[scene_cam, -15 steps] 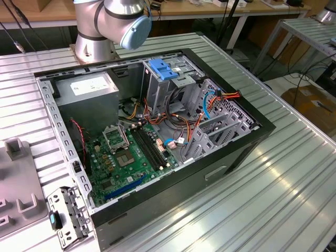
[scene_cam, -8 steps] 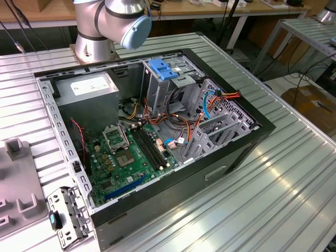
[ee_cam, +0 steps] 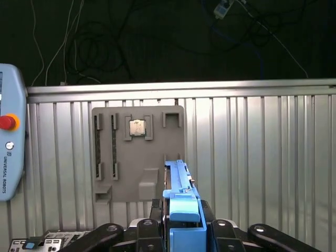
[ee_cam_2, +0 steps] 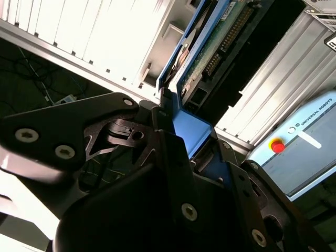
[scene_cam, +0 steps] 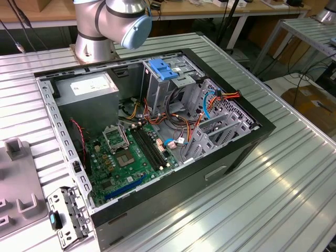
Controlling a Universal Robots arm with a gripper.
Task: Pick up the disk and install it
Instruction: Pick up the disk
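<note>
The disk (ee_cam: 181, 210) sits clamped in the jaws — grey parts tray (ee_cam: 157, 149) and ribbed table (ee_cam: 262, 157) beyond

Teach pendant (ee_cam: 11, 157): one line of dark capital lettering along its pale casing, near the red button (ee_cam: 6, 122); it can be made out in both wrist views.
Sticker (scene_cam: 89, 85): white, on the grey metal box (scene_cam: 68, 94) in the exterior view; its print is too small to read.
Circuit board (scene_cam: 126, 157): markings too fine to read.
</note>
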